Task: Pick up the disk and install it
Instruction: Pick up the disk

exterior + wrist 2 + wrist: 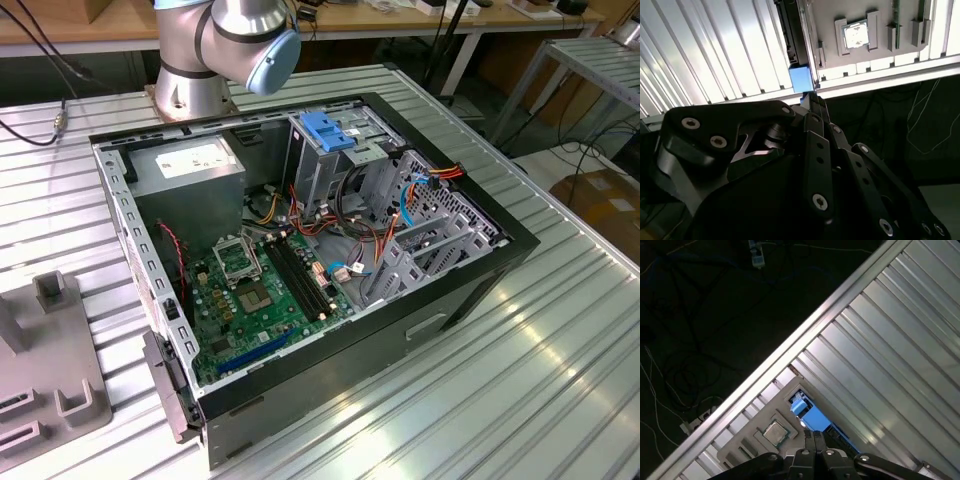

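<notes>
We are seeing the claw (811, 97) with its fingers drawn together and nothing visible between them. In both wrist views its tips (815, 436) are lining up with the blue end of the disk (796, 45), though we cannot tell whether they are touching it. The disk (814, 419) is sitting at the side of the grey fixture (890, 55), beside a slot that is holding a processor chip (856, 36), close to the edge of the ribbed table (715, 50). It seems to be standing on a narrow side, showing us a dark flank. Its long axis is running straight away from the claw along the fixture's side, with the blue rail end pointing back toward the tips. We are judging it stiff and dense, heavier than its size suggests, and sensitive to knocks. The plastic rails look smooth and likely to flex, so we are favouring a hold across the metal body, near its middle, rather than on the blue trim. In the exterior view the open computer case (300, 250) with its drive cage (335, 170) is lying just beside the fixture (50, 370).
</notes>
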You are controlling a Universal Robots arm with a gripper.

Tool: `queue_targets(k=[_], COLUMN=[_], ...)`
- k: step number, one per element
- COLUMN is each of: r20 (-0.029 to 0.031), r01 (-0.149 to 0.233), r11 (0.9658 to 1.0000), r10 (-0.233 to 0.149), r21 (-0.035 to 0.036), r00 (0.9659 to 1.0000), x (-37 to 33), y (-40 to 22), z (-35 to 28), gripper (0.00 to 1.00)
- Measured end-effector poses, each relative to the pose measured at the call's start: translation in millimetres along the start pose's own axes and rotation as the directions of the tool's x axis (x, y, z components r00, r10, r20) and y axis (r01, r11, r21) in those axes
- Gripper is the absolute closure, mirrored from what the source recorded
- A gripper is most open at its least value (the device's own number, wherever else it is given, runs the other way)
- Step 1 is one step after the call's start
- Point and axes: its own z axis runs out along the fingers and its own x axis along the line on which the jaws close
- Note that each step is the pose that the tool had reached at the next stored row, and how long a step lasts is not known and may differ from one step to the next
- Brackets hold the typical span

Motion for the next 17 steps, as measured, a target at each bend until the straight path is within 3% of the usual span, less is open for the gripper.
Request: queue_targets(k=[4,7,12,17], r20=[-0.0025,-0.0046,-0.0092,-0.013], r01=[0.059,0.109,0.222,0.323], r11=[0.9983,0.9941,0.9751,0.9464], r10=[-0.059,-0.109,-0.222,-0.323], r21=[-0.0015,-0.0028,-0.0063,-0.0099], r00=[0.9983,0.9941,0.9751,0.9464], x=[0.0,-0.1,0.0,0.0], y=[0.0,-0.1,-0.1,-0.1], z=[0.2,0.2,0.3,0.6], gripper=[0.89,0.89,0.89,0.89])
